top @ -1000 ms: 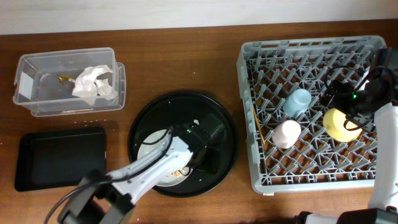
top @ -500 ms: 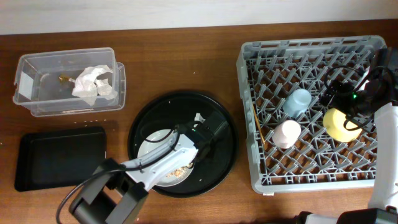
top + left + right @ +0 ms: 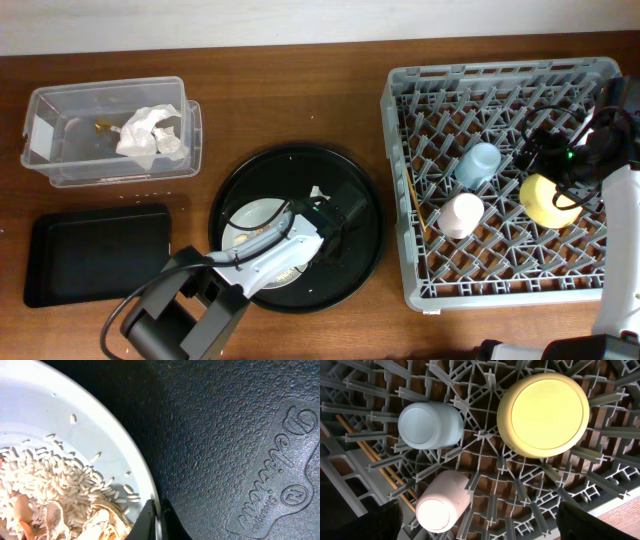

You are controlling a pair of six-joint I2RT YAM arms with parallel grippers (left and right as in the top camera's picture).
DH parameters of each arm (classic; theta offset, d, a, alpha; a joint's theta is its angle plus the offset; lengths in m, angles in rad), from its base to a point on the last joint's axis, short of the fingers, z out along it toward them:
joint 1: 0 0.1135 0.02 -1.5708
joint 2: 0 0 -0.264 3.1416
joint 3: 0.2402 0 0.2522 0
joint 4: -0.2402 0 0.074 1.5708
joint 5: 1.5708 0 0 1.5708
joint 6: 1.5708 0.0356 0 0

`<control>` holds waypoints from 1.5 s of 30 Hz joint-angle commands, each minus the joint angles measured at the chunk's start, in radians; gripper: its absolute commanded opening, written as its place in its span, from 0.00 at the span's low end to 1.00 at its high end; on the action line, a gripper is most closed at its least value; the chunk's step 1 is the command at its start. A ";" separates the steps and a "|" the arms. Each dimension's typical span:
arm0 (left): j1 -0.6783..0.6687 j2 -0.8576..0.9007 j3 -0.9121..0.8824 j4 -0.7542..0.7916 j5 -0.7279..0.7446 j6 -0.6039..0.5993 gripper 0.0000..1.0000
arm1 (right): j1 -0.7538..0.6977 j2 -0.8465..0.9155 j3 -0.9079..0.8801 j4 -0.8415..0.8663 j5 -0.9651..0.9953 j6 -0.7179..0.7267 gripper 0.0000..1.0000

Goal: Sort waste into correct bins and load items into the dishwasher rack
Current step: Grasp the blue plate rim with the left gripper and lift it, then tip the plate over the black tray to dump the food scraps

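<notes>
The left tool [image 3: 157,521] is clenched on the thin rim of a pale grey round plate [image 3: 60,415], with its two dark fingertips meeting over the plate's edge. The plate rests inside a large round black tray [image 3: 235,430] of textured plastic on the wooden tabletop [image 3: 280,90]. Seen from the tool, the plate spreads away to one side and the bare floor of the round tray to the other. Just beside the tool, on the plate, lies a heap of small tan-brown food scraps [image 3: 30,510] mixed with white rice grains [image 3: 65,475].

From overhead, a shallow black rectangular tray [image 3: 97,252] lies well apart from the left tool, out past the plate's far edge on the robot's left. The scraps most likely belong in that tray, so the plate would have to travel ahead of the tool to reach it. The left arm is much the nearer one. The right tool [image 3: 477,510] is spread wide and holds nothing. It hangs over a large square grey plastic rack [image 3: 500,80], well apart on the opposite side.
</notes>
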 commanded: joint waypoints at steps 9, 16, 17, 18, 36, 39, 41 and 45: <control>-0.002 0.018 0.117 -0.174 0.025 -0.002 0.00 | -0.004 0.001 0.006 0.000 -0.002 0.008 0.99; -0.002 0.018 0.188 -0.284 0.009 -0.002 0.00 | -0.003 0.001 0.006 0.000 -0.002 0.008 0.99; -0.002 0.018 0.208 -0.316 -0.010 -0.002 0.00 | -0.003 0.001 0.006 0.000 -0.002 0.008 0.99; -0.001 0.018 0.224 -0.341 -0.024 -0.002 0.00 | -0.004 0.001 0.006 0.000 -0.002 0.008 0.99; 0.309 -0.103 0.388 -0.561 -0.120 0.003 0.00 | -0.003 0.001 0.006 0.000 -0.002 0.008 0.99; 0.395 -0.153 0.388 -0.561 -0.119 0.028 0.00 | -0.004 0.001 0.006 0.000 -0.002 0.008 0.98; 0.455 -0.174 0.388 -0.561 -0.104 0.028 0.00 | -0.003 0.001 0.006 0.000 -0.002 0.008 0.99; 0.570 -0.179 0.388 -0.560 -0.093 0.028 0.00 | -0.003 0.001 0.006 0.000 -0.002 0.008 0.99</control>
